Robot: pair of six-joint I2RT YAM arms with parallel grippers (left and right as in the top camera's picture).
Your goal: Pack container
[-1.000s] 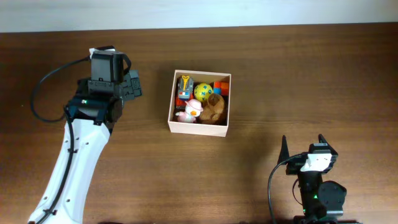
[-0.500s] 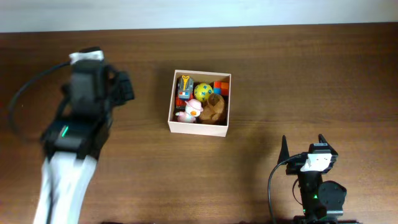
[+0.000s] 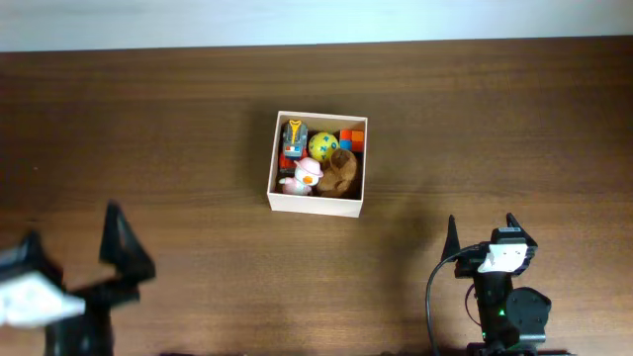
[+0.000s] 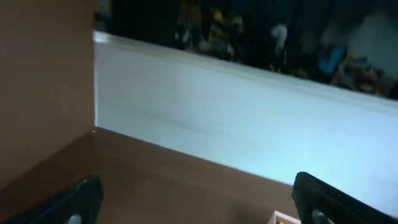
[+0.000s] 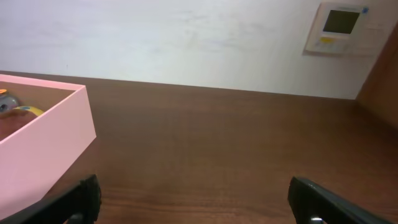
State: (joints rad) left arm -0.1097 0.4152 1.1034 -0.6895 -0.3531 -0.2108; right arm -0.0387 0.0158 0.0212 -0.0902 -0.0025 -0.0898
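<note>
The container (image 3: 315, 204), a square pink-walled box, sits mid-table. Inside lie a yellow ball (image 3: 323, 145), a brown plush (image 3: 342, 171), a toy car (image 3: 293, 136), a white and pink figure (image 3: 305, 175) and red and blue blocks (image 3: 351, 138). My left gripper (image 3: 74, 252) is blurred at the front left, far from the box, open and empty. The left wrist view shows its gripper (image 4: 202, 205) spread wide, with a box corner (image 4: 283, 218) low at the right. My right gripper (image 3: 483, 232) stands open and empty at the front right. In its own view the right gripper (image 5: 199, 202) faces bare wood, the container wall (image 5: 43, 143) at left.
The brown wooden table (image 3: 495, 119) ends at a white wall (image 3: 316, 20) along the back. A wall panel with a small screen (image 5: 339, 28) shows in the right wrist view.
My left arm has pulled back from beside the container's upper left to the table's front left corner, still open. The right arm and the container have not moved.
</note>
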